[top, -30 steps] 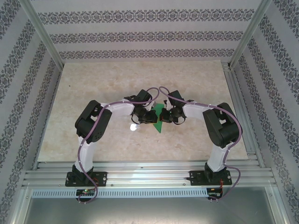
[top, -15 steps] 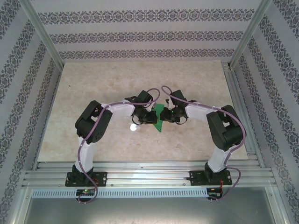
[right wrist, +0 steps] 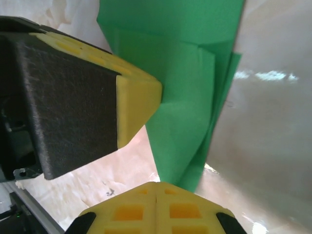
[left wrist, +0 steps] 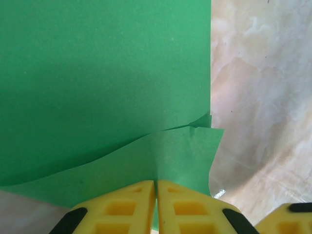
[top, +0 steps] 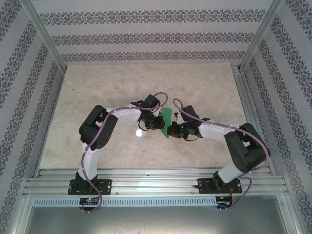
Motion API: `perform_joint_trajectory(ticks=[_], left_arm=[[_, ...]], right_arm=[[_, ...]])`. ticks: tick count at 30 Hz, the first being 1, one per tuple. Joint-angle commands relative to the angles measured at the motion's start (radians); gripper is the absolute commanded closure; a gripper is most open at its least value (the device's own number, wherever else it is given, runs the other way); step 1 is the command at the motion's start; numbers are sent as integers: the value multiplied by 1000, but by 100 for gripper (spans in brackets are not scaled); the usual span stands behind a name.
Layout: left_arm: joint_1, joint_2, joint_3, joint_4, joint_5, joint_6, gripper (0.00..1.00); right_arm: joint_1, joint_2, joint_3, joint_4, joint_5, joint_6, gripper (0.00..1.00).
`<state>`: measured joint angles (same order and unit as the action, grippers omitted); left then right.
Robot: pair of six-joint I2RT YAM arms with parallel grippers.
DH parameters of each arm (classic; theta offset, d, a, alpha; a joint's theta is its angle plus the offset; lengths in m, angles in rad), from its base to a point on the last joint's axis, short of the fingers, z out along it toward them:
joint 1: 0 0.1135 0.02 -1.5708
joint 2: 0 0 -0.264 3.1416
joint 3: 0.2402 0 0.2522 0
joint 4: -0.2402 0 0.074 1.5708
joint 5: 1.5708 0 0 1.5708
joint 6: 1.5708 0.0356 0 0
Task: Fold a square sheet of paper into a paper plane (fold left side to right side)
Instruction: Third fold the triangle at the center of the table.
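The square sheet of paper [top: 167, 121] is bright green and partly folded, lying on the table between my two grippers. My left gripper [top: 159, 122] is shut on it. In the left wrist view the yellow fingertips [left wrist: 156, 187] pinch a creased flap of the paper [left wrist: 97, 73]. My right gripper [top: 173, 130] sits at the paper's near end with its jaws shut together [right wrist: 156, 187]. The paper's lower corner [right wrist: 187, 146] passes just behind its right fingertip, not into the seam. The left gripper's finger [right wrist: 139, 92] presses the paper from the left.
A small white shiny spot [top: 139, 132] lies on the marble-patterned table [top: 97, 87] left of the left gripper. Patterned walls and metal posts [top: 253, 44] enclose the table. A metal rail [top: 156, 183] runs along the near edge.
My right gripper has moved toward the near edge along the paper, and its elbow has swung out to the right. The left gripper has kept its hold in place.
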<state>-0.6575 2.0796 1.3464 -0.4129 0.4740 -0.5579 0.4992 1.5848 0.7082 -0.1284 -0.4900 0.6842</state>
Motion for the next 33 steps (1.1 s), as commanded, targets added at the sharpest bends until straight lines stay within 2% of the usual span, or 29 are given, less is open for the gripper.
perform_joint_trajectory(ticks=[1, 10, 22, 33], left_arm=[[-21, 66, -12, -58, -74, 19, 87], [-22, 68, -5, -64, -76, 20, 88], [-22, 68, -5, -69, -87, 24, 88], [-22, 69, -9, -72, -92, 27, 88]], right_arm=[[4, 37, 6, 127, -30, 58, 100], [18, 92, 43, 127, -21, 48, 100], [47, 82, 48, 94, -20, 29, 100], [36, 130, 74, -60, 79, -50, 100]])
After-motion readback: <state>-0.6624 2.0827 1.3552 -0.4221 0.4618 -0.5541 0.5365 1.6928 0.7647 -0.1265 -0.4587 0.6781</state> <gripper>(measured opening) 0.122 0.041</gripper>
